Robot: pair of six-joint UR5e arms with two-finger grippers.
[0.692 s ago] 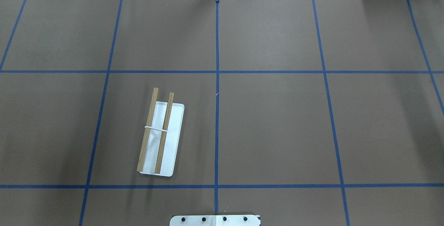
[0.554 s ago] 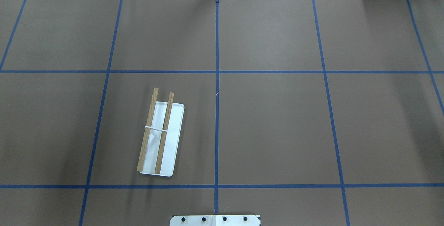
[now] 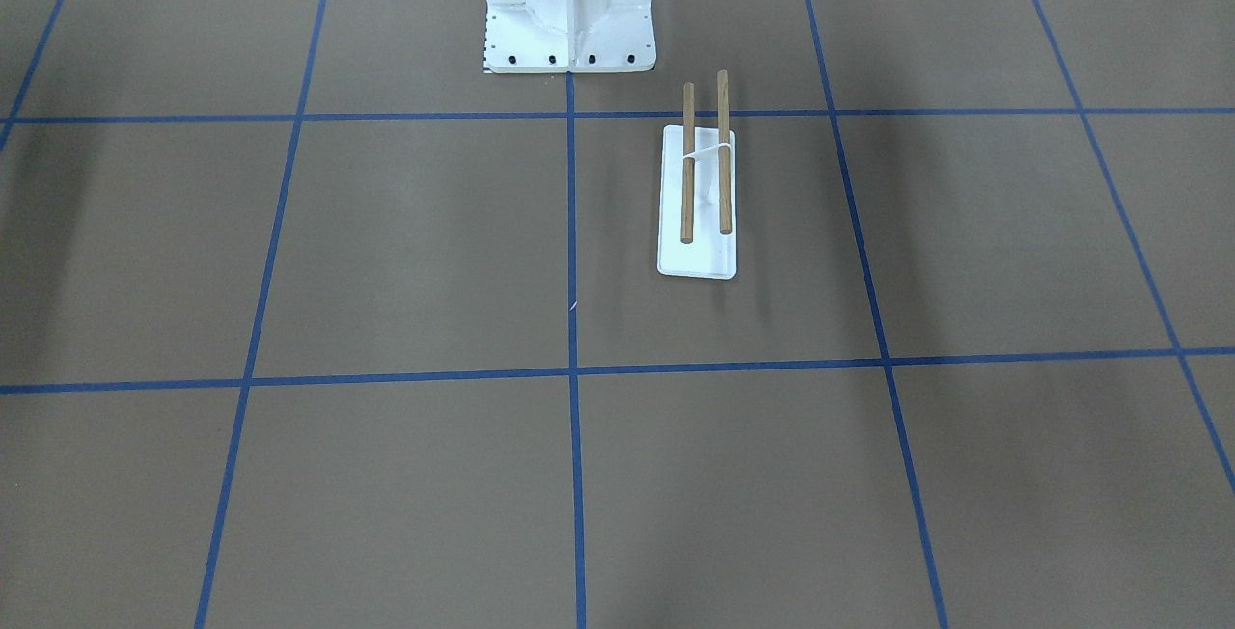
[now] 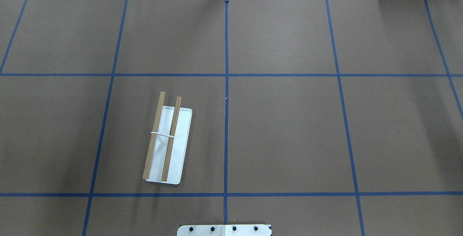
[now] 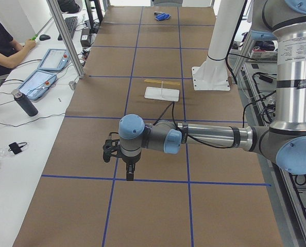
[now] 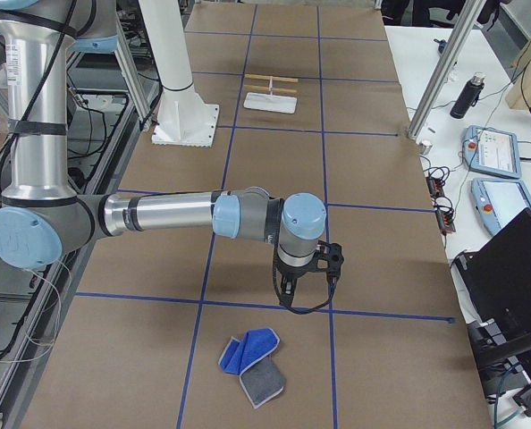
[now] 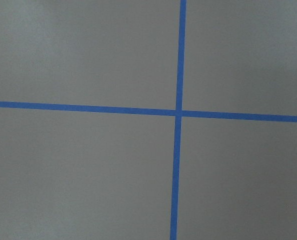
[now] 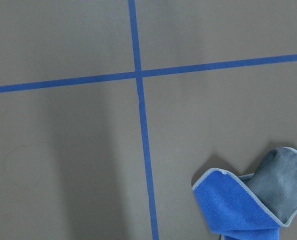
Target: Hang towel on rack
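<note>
Opposed overhead and front views, rack point(image 4: 167, 139) in both; wrist cameras downward.

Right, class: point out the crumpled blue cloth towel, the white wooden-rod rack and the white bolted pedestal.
blue cloth towel point(image 8: 233, 210): right wrist view, blue folded face.
white wooden-rod rack point(image 4: 181, 138): overhead view, bare base.
white bolted pedestal point(image 3: 569, 2): front-facing view, central rib.

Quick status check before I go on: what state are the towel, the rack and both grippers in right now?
towel: crumpled and folded over itself, lying on the table, not held.
rack: standing on its base, both rods bare.
left gripper: above the table, away from the rack; open or shut cannot be told.
right gripper: above the table near the towel, not touching it; open or shut cannot be told.
</note>
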